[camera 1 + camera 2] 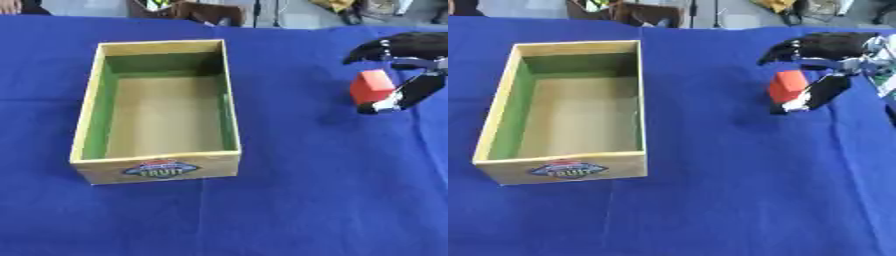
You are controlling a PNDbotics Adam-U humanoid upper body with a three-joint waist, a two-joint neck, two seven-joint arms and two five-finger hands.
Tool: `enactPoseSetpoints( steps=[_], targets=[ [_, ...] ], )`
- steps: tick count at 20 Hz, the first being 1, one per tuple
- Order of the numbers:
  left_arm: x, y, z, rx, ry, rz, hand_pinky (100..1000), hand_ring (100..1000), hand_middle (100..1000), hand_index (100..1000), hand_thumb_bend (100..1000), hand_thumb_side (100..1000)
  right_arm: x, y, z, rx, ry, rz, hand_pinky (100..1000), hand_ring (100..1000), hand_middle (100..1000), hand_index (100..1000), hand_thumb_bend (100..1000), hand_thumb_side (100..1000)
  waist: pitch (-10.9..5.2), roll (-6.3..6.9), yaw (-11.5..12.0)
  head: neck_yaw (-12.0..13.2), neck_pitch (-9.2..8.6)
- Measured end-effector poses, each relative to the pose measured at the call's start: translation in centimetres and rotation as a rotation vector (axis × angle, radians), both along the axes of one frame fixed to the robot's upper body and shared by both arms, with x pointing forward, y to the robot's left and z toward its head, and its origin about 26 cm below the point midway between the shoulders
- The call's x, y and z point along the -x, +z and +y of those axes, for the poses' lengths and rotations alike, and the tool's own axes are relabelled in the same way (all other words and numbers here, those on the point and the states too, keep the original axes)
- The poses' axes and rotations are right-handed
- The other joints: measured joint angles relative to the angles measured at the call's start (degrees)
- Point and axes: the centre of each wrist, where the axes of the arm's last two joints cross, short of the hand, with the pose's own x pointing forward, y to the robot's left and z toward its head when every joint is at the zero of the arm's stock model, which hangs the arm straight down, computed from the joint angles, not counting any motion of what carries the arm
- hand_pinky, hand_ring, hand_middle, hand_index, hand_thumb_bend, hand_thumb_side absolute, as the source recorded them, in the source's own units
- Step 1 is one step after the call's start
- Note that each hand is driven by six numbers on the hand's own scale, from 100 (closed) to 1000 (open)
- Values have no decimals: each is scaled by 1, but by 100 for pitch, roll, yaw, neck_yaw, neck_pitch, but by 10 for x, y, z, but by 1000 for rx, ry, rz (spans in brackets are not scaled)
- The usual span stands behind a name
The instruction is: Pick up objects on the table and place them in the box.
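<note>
Red block (pixel 787 85), small and cube-like, sits between the open fingers of the right hand (pixel 833 60) at the right side of the scene, well apart from the box (pixel 156 167). That hand comes in from the right edge, black with silver parts; its upper fingers (pixel 376 50) arch over the top of the block while a lower digit (pixel 404 95) with a pale tip slants down along the block's right side, so the block is between them. A faint shadow lies on the blue cloth (pixel 306 200) under the block, but whether the block is clear of the cloth or resting on it cannot be told. The box is a wooden, open-topped crate standing left of centre, with green inner walls on the left and far sides, a bare tan floor, and a blue and red label reading "FRUIT" on its near wall. Nothing lies inside it. The blue cloth covers the whole table, with soft creases running toward the near edge. The left hand shows in neither view.
</note>
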Motion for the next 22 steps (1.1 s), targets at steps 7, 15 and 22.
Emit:
enactPoseSetpoints(
  steps=[7,15,22],
  targets=[
    [-1,0,-2,-1,-7,-4,258,388,446,643,100,985,0,0,-7,9,-39,-5,849,930,892,1000,490,817,68,19,34,-72,-65],
    [0,-2,-2,-6,-4,3,259,389,447,643,100,987,7,10,-15,33,-62,-47,848,932,905,1000,480,827,71,25,-41,-42,-82],
    [1,-2,-2,-11,-3,6,260,390,448,643,100,989,12,16,-20,45,-87,-77,856,942,926,1000,515,806,76,-1,-57,-6,-93]
  ],
)
